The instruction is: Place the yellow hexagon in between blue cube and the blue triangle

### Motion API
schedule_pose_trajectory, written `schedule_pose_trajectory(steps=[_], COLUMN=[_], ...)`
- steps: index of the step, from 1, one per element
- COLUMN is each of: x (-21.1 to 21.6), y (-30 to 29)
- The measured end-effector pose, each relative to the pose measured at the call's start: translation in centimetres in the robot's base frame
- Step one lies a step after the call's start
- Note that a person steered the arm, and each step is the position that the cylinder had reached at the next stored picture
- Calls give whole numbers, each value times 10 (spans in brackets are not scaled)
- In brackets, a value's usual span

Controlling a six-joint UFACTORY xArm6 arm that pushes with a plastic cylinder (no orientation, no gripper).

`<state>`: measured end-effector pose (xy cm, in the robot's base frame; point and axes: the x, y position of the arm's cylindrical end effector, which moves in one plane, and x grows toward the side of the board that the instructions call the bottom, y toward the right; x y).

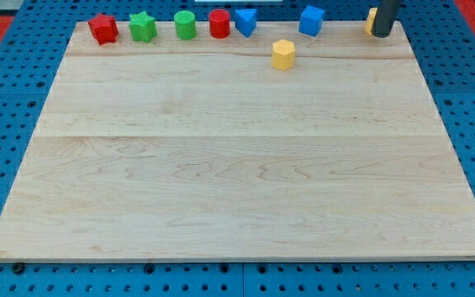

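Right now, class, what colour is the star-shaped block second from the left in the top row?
Green star-shaped block; it shows plainly in the camera view.

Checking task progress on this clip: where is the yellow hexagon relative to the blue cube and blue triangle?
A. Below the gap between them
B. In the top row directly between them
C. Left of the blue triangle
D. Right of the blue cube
A: the yellow hexagon lies below the row, under the gap between the blue triangle and the blue cube.
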<state>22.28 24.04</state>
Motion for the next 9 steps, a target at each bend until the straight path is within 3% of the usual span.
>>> schedule_pose_trajectory(steps=[1,2,3,4,5,9], x=[0,32,69,69,66,79], y=[3,-11,-63,-141,-173,-214])
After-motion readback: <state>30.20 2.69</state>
